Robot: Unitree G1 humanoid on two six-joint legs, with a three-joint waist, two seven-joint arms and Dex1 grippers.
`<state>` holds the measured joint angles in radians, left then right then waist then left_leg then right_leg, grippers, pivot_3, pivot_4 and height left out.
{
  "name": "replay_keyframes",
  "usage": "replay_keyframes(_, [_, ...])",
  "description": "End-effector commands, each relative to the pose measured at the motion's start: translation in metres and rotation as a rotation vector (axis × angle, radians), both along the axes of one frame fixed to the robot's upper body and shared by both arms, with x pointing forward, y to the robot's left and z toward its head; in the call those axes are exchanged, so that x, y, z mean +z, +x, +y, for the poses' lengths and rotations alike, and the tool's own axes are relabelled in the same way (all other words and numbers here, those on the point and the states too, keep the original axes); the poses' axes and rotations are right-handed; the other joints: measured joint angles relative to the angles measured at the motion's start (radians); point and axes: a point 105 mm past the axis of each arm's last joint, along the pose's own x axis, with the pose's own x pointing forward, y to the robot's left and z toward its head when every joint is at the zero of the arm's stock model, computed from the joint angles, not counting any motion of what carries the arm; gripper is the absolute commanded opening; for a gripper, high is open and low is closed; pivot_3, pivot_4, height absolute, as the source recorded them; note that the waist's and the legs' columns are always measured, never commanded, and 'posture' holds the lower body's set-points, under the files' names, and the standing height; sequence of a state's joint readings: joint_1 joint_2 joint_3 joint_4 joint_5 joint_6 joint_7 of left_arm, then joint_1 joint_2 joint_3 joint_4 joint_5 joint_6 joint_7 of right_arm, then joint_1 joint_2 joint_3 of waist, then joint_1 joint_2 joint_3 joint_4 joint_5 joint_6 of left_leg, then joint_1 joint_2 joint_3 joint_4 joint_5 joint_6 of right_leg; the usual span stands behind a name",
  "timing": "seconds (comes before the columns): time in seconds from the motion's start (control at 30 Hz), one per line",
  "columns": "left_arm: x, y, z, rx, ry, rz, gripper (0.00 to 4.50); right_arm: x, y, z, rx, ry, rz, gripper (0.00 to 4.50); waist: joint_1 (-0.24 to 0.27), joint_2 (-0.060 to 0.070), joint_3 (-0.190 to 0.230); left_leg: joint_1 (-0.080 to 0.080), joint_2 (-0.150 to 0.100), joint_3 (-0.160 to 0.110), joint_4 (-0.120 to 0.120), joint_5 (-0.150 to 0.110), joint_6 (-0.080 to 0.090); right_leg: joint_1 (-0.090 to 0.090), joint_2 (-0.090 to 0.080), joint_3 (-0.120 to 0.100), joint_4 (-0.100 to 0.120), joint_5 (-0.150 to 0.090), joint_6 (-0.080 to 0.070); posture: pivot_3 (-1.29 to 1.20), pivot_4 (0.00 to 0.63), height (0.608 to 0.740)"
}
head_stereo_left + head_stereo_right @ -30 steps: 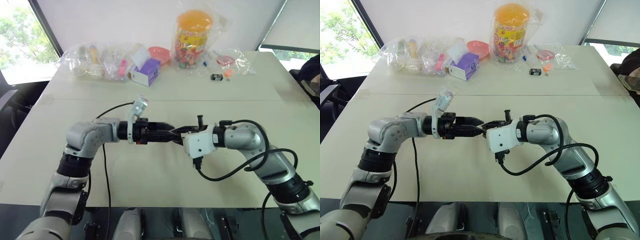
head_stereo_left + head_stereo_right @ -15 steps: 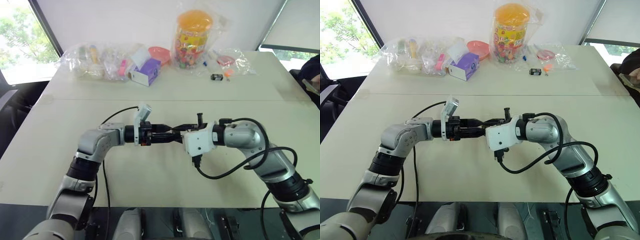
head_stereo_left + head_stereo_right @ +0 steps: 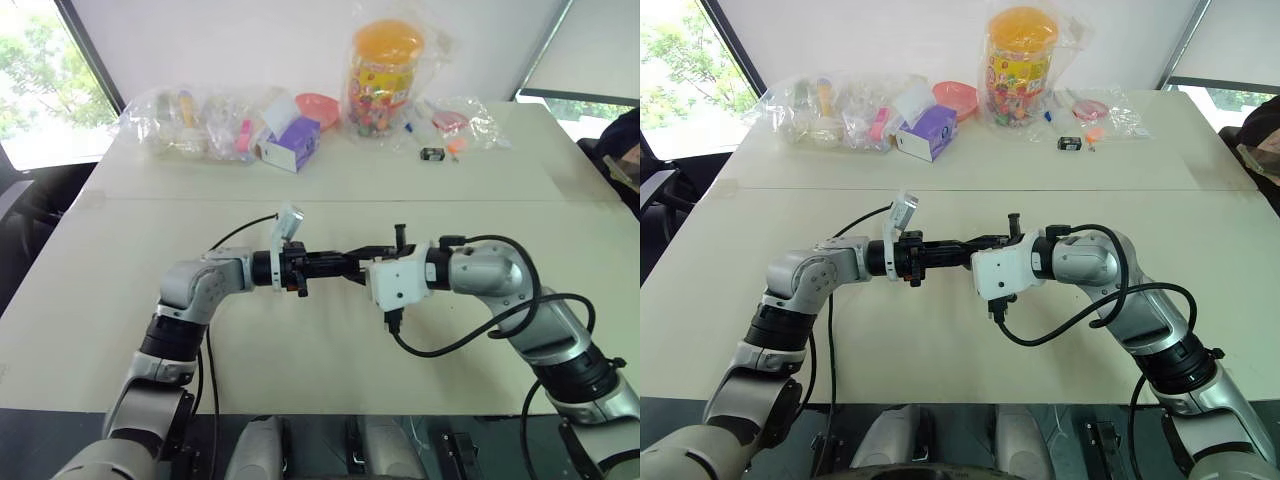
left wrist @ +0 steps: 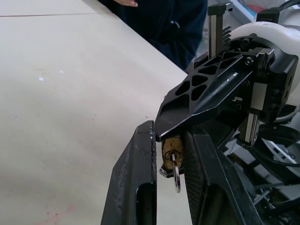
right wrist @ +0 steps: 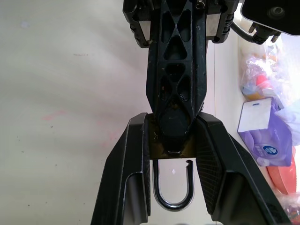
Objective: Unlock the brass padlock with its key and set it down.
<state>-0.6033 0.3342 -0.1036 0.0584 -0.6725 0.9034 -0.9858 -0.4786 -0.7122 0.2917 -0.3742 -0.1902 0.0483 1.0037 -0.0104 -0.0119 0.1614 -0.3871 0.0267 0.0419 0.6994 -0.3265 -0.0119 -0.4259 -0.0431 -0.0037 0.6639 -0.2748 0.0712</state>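
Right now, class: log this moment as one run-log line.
phase: unlocking | right gripper: shut on brass padlock, off table | left gripper: at key in padlock | set down: not yet

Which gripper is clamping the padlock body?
The right gripper: its fingers pinch the brass padlock by its sides; the left gripper sits at the key end.

You see the padlock (image 4: pixel 169 149) with a dull yellow brass body, slightly scuffed, and its shackle (image 5: pixel 173 194) in smooth, shiny silver metal. The key (image 4: pixel 175 174) is thin bright metal. The fingers (image 4: pixel 136 187) look like matt black plastic with a fine rough grain on the inner faces. The table (image 3: pixel 120 260) is a smooth, matt cream surface. At the far edge, the bags (image 3: pixel 180 118) are glossy clear plastic, and the jar (image 3: pixel 386 78) is clear plastic with an orange lid.
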Motion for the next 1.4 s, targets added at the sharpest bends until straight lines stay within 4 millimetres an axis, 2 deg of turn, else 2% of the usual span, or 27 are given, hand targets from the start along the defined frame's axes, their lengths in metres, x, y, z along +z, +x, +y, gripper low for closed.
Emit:
replay_keyframes(0.03, [0.010,0.000,0.002,-0.005,0.010,-0.044,0.24,0.013,-0.001,0.003,0.016,0.016,-0.049,0.75,0.000,0.000,0.000,0.000,0.000,0.000,0.000,0.000,0.000,0.000,0.000,0.000,0.000,0.000,0.000,0.00,0.150,0.740])
replay_keyframes(0.2, [0.010,0.001,0.001,-0.003,0.016,-0.044,0.24,0.012,-0.001,0.004,0.010,0.031,-0.012,0.75,0.000,0.000,0.000,0.000,0.000,0.000,0.000,0.000,0.000,0.000,0.000,0.000,0.000,0.000,0.000,0.00,0.150,0.740])
replay_keyframes(0.43, [0.018,0.004,0.007,-0.009,0.010,-0.046,0.24,0.019,-0.002,-0.006,-0.065,0.099,0.076,4.24,0.001,0.000,0.000,0.000,0.000,0.000,0.000,0.000,0.000,0.000,0.000,0.000,0.000,0.000,0.000,0.00,0.150,0.740])
replay_keyframes(0.47, [0.019,0.004,0.008,-0.009,0.010,-0.047,0.24,0.021,-0.002,-0.009,-0.080,0.114,0.095,4.39,0.001,0.000,0.000,0.000,0.000,0.000,0.000,0.000,0.000,0.000,0.000,0.000,0.000,0.000,0.000,0.00,0.150,0.740])
replay_keyframes(0.53, [0.020,0.005,0.010,-0.012,0.011,-0.053,0.24,0.026,-0.004,-0.016,-0.111,0.150,0.135,4.39,0.002,0.000,0.000,0.000,0.000,0.000,0.000,0.000,0.000,0.000,0.000,0.000,0.000,0.000,0.000,0.00,0.150,0.740])
replay_keyframes(0.57, [0.021,0.006,0.011,-0.015,0.014,-0.058,0.24,0.033,-0.004,-0.020,-0.136,0.208,0.173,4.18,0.001,0.000,0.000,0.000,0.000,0.000,0.000,0.000,0.000,0.000,-0.001,0.000,0.000,0.000,0.000,0.00,0.150,0.740])
replay_keyframes(0.67, [0.022,0.007,0.013,-0.026,0.021,-0.068,0.24,0.044,-0.008,-0.026,-0.174,0.334,0.268,2.90,0.001,0.000,0.000,0.000,0.000,0.000,0.000,0.000,0.000,0.000,-0.001,0.000,0.000,0.000,0.000,0.00,0.150,0.740])
replay_keyframes(0.83, [0.026,0.007,0.013,-0.049,0.017,-0.078,0.24,0.045,-0.013,-0.023,-0.201,0.448,0.401,0.15,0.000,0.000,0.000,0.000,0.000,0.000,0.000,0.000,0.000,0.000,-0.001,0.000,0.000,0.000,0.000,0.00,0.150,0.740])
replay_keyframes(1.1, [0.039,0.006,0.012,-0.103,-0.013,-0.089,0.24,0.043,-0.014,-0.011,-0.214,0.543,0.465,0.07,0.000,0.000,0.000,0.000,0.000,0.000,0.000,0.000,0.000,0.000,0.000,0.000,0.000,0.000,0.000,0.00,0.150,0.740])
replay_keyframes(1.4, [0.047,-0.002,0.013,-0.155,-0.033,-0.098,0.24,0.034,-0.004,-0.016,-0.261,0.551,0.463,0.07,0.000,0.000,0.000,-0.001,0.000,0.000,0.000,0.000,0.000,0.000,0.000,0.000,0.000,0.000,0.000,0.00,0.150,0.740])
